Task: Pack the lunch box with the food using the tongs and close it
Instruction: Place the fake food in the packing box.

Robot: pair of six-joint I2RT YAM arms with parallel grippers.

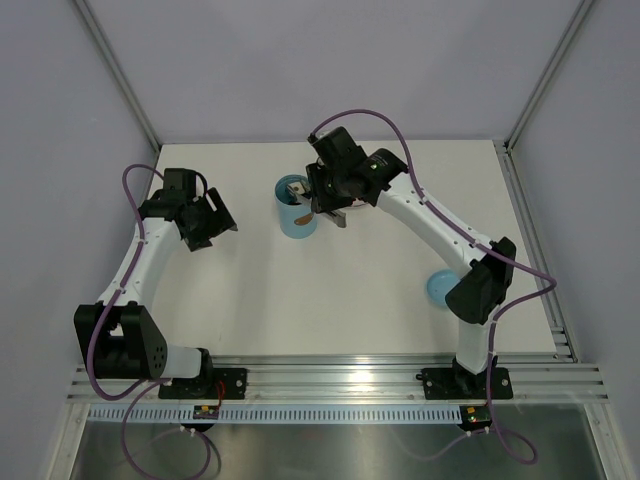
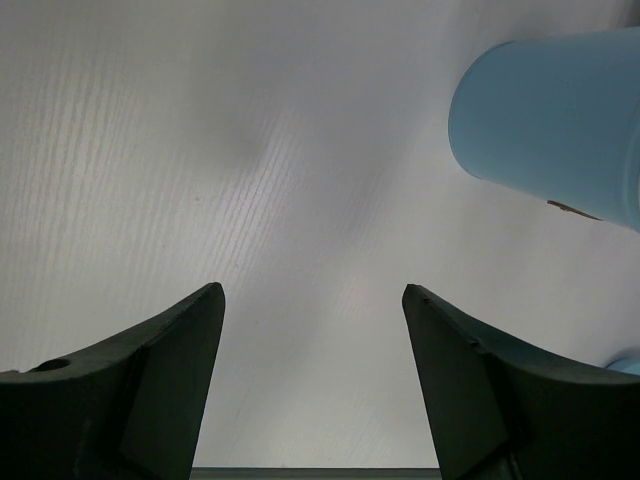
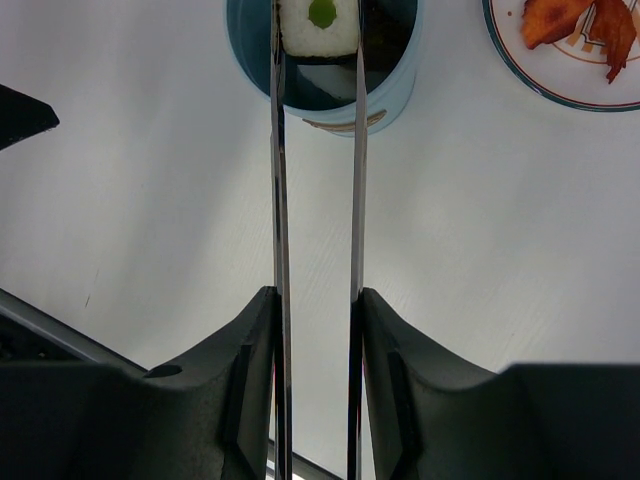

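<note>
The light-blue lunch box (image 1: pixel 297 218) stands upright at the middle of the table, its top open. My right gripper (image 3: pixel 317 292) hovers above it, shut on the silver tongs (image 3: pixel 278 180), one arm against each finger. Between the tong tips sits a piece of food (image 3: pixel 318 22), a white roll slice with a green centre and dark wrap, inside the mouth of the lunch box (image 3: pixel 400 90). More food, red-orange bits (image 3: pixel 585 25), lies on a plate to the right. My left gripper (image 2: pixel 311 290) is open with nothing in it, left of the lunch box (image 2: pixel 550 110).
The teal-rimmed plate (image 3: pixel 530 75) lies just right of the box; the right arm hides it in the top view. The round blue lid (image 1: pixel 438 289) lies on the table beside the right arm's elbow. Metal frame rails run along the table's right side and front.
</note>
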